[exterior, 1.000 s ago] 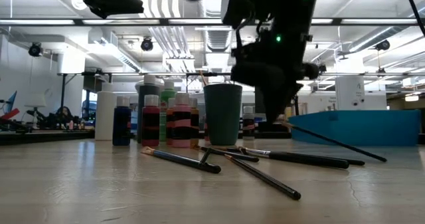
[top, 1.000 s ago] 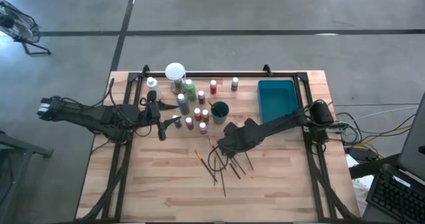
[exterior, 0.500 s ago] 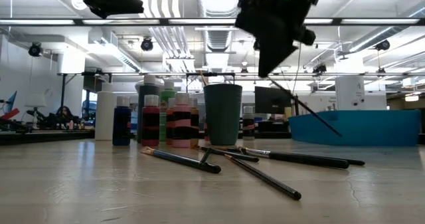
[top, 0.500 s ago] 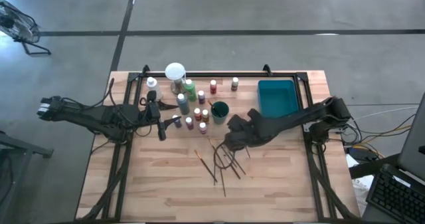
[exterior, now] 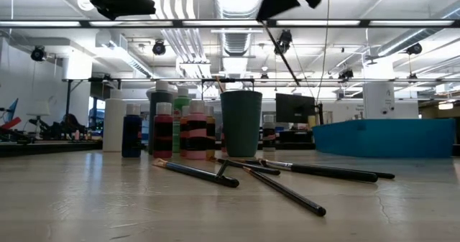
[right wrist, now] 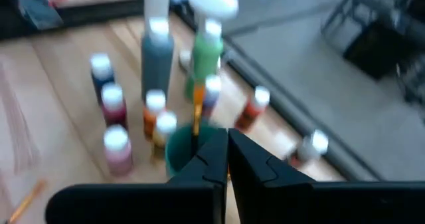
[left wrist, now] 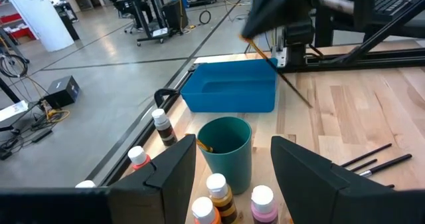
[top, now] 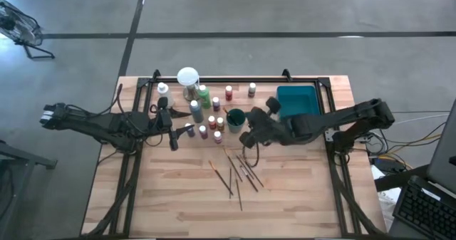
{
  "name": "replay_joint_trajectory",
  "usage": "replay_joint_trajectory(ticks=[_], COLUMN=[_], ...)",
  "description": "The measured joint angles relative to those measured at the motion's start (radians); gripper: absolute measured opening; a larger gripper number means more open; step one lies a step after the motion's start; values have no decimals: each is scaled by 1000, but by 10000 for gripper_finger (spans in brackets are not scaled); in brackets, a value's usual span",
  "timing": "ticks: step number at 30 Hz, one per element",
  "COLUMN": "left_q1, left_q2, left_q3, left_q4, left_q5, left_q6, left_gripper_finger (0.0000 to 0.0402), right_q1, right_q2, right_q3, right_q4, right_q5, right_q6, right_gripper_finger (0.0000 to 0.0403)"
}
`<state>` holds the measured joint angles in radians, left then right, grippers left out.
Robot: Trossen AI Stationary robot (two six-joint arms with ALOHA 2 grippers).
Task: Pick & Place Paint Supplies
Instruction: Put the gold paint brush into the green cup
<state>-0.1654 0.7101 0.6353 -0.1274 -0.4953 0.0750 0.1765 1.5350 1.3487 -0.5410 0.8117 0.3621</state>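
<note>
Holding a thin brush [exterior: 282,52] aloft, the right gripper [top: 251,136] hangs over the surface [top: 299,190] beside the teal cup [top: 236,117].
Right fingers are pinched together on the brush, which slants down clear of the cup rim. Left gripper [top: 173,134] waits near the paint bottles [top: 206,119], fingers [left wrist: 176,174] apart, holding nothing. Loose brushes [top: 239,172] lie fanned mid-surface; the strip nearest the front edge and the front left are bare wood. Blue tray [top: 296,103] sits by the far right edge.
</note>
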Motion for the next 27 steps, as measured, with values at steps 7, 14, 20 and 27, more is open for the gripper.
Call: replay_joint_trajectory(ticks=[7,14,20,27], left_q1=[0,0,0,0], left_q2=[0,0,0,0], left_q3=[0,0,0,0], left_q4=[1,4,7,7], left_q5=[0,0,0,0], left_q6=[0,0,0,0], left_gripper_finger=[202,202,202,202], right_q1=[-46,-150,-229,-299], right_q2=[-60,-84,-89,-87], right_q3=[-101,-221,-318,-331], right_q4=[385,622,848,909], right_q5=[-13,-187,-367,-499], right_q6=[-322,-446,-538,-522], right_gripper_finger=[8,8,8,8])
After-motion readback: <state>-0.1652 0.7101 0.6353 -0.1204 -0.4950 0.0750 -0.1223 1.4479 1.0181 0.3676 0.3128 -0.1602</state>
